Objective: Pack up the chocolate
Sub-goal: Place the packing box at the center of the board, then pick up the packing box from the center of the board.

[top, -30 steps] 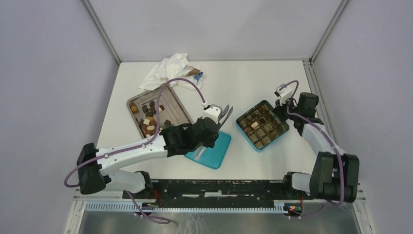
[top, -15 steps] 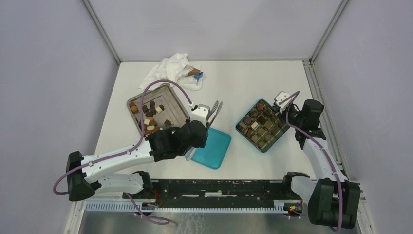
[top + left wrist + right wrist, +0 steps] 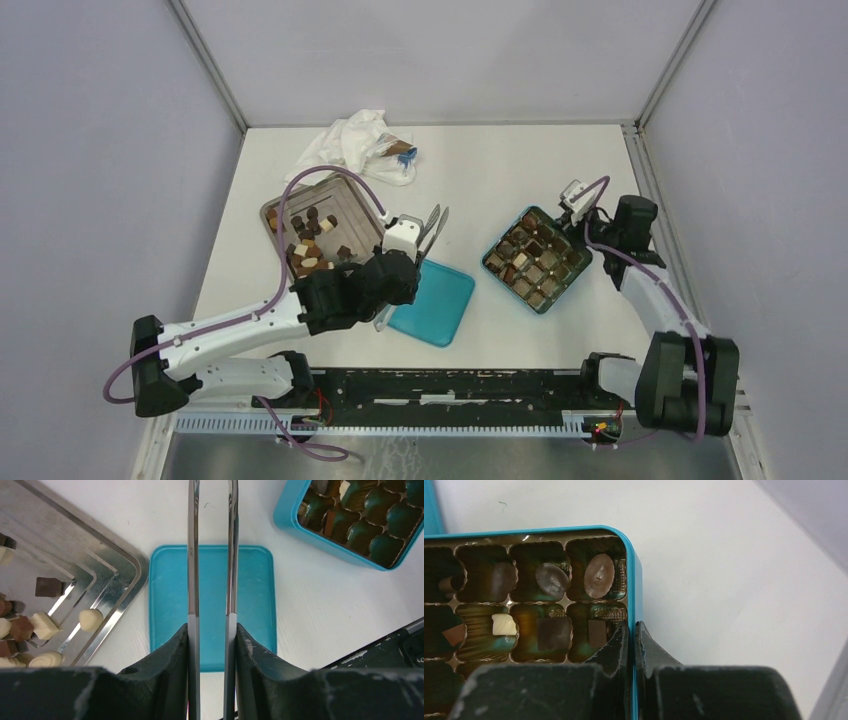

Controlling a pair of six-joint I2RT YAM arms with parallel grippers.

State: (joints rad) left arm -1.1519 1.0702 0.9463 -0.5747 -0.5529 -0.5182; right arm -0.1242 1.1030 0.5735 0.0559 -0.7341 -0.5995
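Loose chocolate [image 3: 305,250], dark, brown and cream pieces, lies in a steel tray [image 3: 350,205] at the left. A teal box [image 3: 512,288] with a cell insert holds several chocolates [image 3: 599,575]. Its teal lid [image 3: 433,303] lies flat between tray and box. My left gripper [image 3: 412,256] is shut on metal tongs [image 3: 192,555]; the tongs' blades stand apart and empty above the lid [image 3: 252,595]. My right gripper [image 3: 631,627] is shut on the box's right wall [image 3: 636,580], one finger inside and one outside. The tray's corner [image 3: 95,555] with pieces [image 3: 44,625] shows in the left wrist view.
A crumpled white cloth [image 3: 350,140] with a small wrapper [image 3: 403,153] lies at the back left. Grey enclosure walls surround the table. A black rail [image 3: 450,385] runs along the near edge by the arm bases.
My left arm has pulled back to the left with the tongs, uncovering more of the lid. My right wrist shifted while holding the box, which turned slightly.
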